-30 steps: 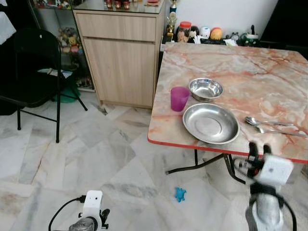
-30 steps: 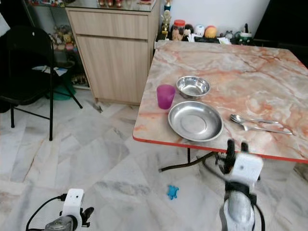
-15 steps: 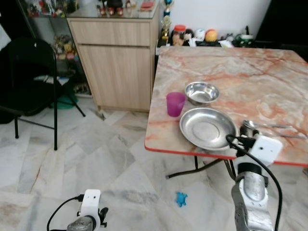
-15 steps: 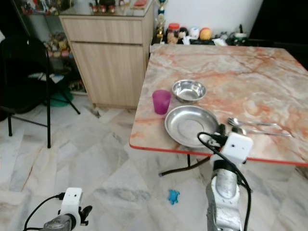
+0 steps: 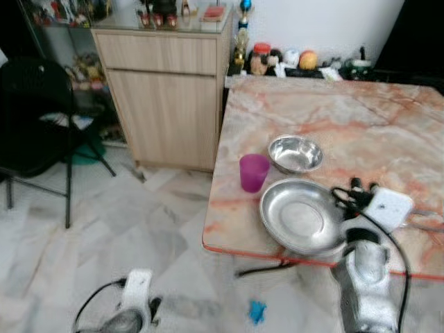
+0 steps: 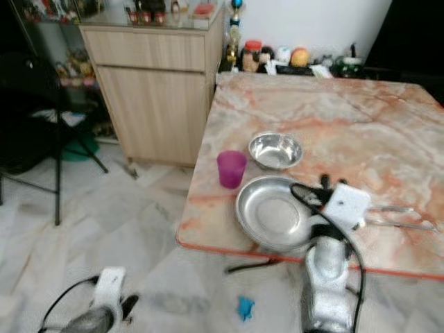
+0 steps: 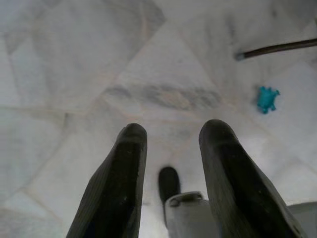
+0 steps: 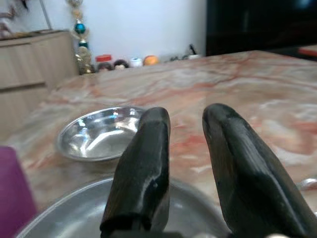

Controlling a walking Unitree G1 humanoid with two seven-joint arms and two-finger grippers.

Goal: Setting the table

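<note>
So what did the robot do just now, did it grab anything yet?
Not yet. The right gripper rose a little higher above the table and now hangs over the rim of the big steel plate, fingers open and empty. The robot also stepped closer. The purple cup, small steel bowl and spoons stayed put. The left gripper still hangs over the floor.

No readable text, jar labels perhaps too blurred
</note>
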